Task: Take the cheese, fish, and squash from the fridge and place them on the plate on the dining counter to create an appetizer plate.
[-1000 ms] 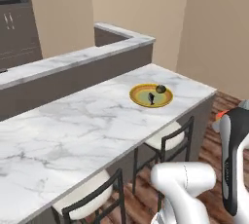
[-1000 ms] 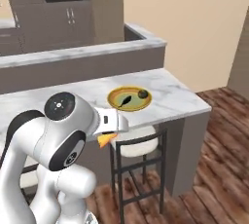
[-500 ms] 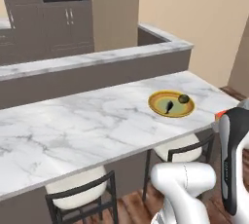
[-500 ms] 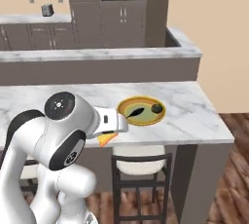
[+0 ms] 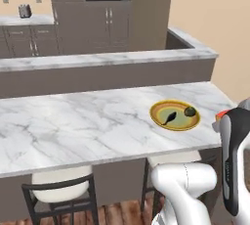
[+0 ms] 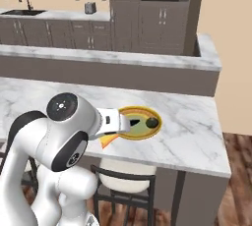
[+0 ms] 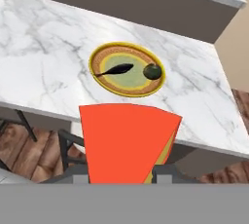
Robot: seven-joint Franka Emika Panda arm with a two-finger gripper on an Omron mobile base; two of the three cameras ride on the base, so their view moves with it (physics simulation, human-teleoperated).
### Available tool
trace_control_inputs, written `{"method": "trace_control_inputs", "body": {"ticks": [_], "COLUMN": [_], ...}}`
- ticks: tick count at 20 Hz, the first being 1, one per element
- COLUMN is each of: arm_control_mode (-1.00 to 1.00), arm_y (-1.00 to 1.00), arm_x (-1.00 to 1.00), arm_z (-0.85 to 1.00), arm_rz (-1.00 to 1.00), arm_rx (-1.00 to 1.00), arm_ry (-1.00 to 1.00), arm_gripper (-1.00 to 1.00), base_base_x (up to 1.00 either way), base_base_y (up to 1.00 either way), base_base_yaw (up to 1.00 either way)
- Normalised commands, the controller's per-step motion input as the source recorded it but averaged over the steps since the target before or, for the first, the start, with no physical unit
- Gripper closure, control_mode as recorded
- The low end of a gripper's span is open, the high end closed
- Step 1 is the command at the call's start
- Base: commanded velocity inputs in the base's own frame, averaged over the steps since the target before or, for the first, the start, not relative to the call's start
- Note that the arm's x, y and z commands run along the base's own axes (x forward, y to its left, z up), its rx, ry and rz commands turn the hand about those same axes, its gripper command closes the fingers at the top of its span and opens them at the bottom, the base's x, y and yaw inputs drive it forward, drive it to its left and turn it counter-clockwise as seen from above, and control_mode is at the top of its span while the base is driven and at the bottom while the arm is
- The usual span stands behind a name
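two items on plate (image 7: 127, 69), view swung since earlier, fingers (image 7: 163, 173) grasping cheese (image 7: 127, 142)

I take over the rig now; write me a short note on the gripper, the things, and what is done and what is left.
Gripper: shut on the cheese, held short of the dining counter.
Plate: on the counter, with the fish and the squash lying on it.
Done: fish and squash placed.
Left: carry the cheese over the plate, set it down, open the gripper.

The plate (image 7: 127, 68) has bare room near its front rim; the fish (image 7: 115, 69) lies across the middle and the squash (image 7: 152, 71) at the right rim.
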Motion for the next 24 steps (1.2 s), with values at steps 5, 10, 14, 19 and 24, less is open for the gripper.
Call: {"method": "trace_control_inputs", "body": {"ticks": [5, 10, 14, 19, 24], "arm_control_mode": [1.00, 1.00, -1.00, -1.00, -1.00], "arm_y": [0.00, 0.00, -0.46, -0.47, -0.09], "arm_x": [0.00, 0.00, 0.58, 0.74, 0.98], "arm_z": [0.00, 0.00, 0.00, 0.00, 0.00], "arm_rz": [0.00, 0.00, 0.33, 0.28, 0.22], "arm_rx": [0.00, 0.00, 0.00, 0.00, 0.00], "arm_ry": [0.00, 0.00, 0.00, 0.00, 0.04], "arm_gripper": [1.00, 1.00, 1.00, 1.00, 1.00], "base_base_x": [0.38, 0.38, 0.00, 0.00, 0.00], "base_base_y": [-0.37, -0.29, 0.00, 0.00, 0.00], "base_base_yaw": [0.40, 0.38, 0.00, 0.00, 0.00]}}
